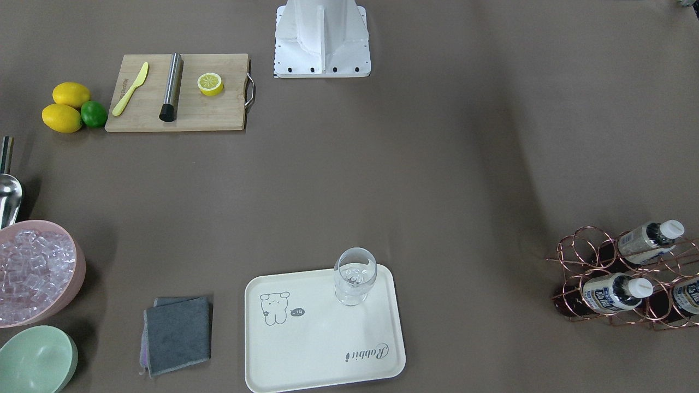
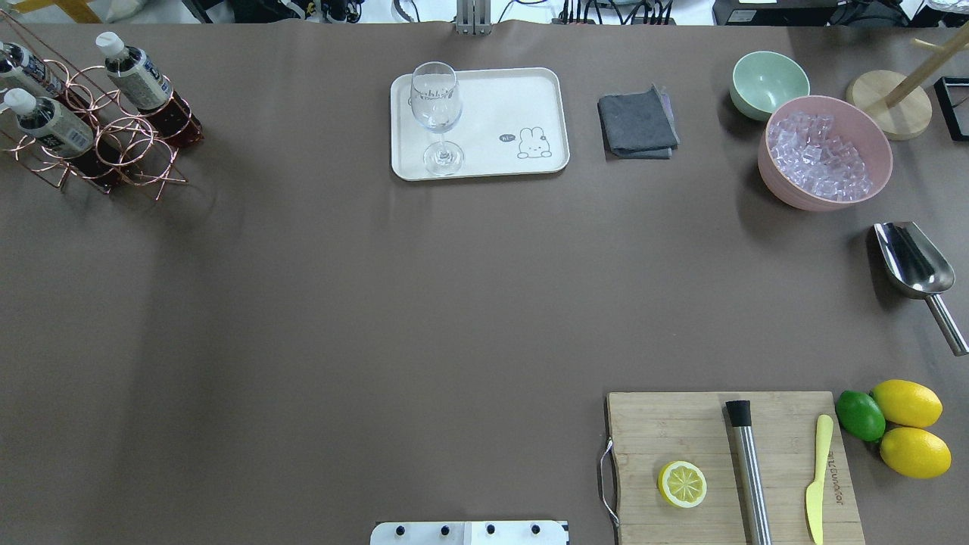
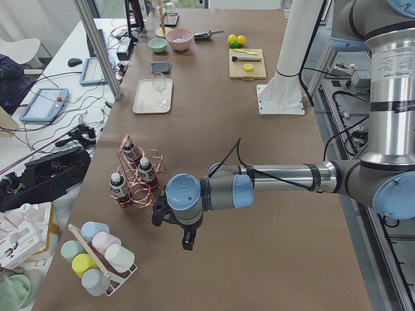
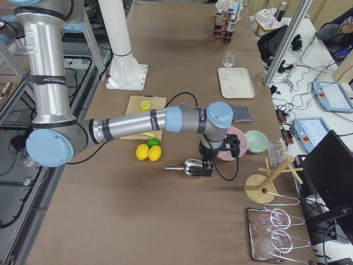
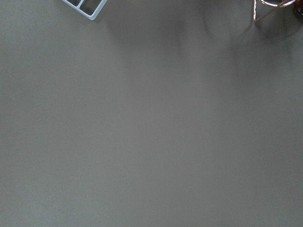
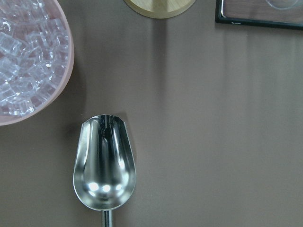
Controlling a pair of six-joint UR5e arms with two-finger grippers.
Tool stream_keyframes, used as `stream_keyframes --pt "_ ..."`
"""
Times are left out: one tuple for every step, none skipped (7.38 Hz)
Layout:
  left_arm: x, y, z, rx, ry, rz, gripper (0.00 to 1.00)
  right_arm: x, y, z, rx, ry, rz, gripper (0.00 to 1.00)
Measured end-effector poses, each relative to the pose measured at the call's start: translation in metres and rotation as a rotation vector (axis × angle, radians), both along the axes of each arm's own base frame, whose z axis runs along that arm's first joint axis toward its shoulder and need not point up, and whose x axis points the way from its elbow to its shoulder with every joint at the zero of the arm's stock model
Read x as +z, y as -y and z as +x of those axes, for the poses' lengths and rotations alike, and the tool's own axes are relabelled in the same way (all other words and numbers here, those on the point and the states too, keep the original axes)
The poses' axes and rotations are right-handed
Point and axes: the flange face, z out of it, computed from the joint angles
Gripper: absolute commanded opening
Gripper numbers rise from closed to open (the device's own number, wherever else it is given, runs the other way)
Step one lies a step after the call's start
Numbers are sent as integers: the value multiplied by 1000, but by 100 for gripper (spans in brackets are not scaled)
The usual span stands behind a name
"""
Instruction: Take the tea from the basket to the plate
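left hand (image 3: 187, 243) hangs fingers-down over bare surface (image 3: 272, 265) at the left end. It shows only in the side view, so wide or narrow: cannot tell. Its wrist camera sees almost nothing but surface, with a corner of the basket (image 5: 267, 7) at the top right edge, so it is near the rack but not over it.

From the left hand the basket lies toward the far edge and a little to the right. Three tea (image 3: 146, 172) bottles stand upright in the rings. Their long axis is vertical, white caps on top.

plate (image 2: 492, 98) is on the same far edge, well apart to the right of the basket. A wine glass (image 2: 437, 113) stands on its basket-side end.

right hand (image 4: 208, 165) hangs over the scoop (image 4: 190, 165) at the right end, state cannot tell. Left arm is clearly the nearer one for this pick.
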Motion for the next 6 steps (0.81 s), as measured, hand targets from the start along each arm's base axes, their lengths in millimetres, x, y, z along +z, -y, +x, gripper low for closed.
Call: stream_keyframes --pt "10 -2 0 0 0 -19 98 -3 0 0 0 0 6 100" --pt "24 -7 -1 1 9 -46 98 -5 0 0 0 0 11 100" --pt "33 -10 -3 4 35 -65 98 -6 1 0 0 -1 13 100" --pt "35 -10 -5 6 53 -70 98 -8 1 0 0 0 16 100" --pt "31 -6 -6 4 62 -65 98 -8 2 0 0 0 17 100" --pt "17 3 -7 -13 67 -73 98 -9 2 0 0 -1 20 100"
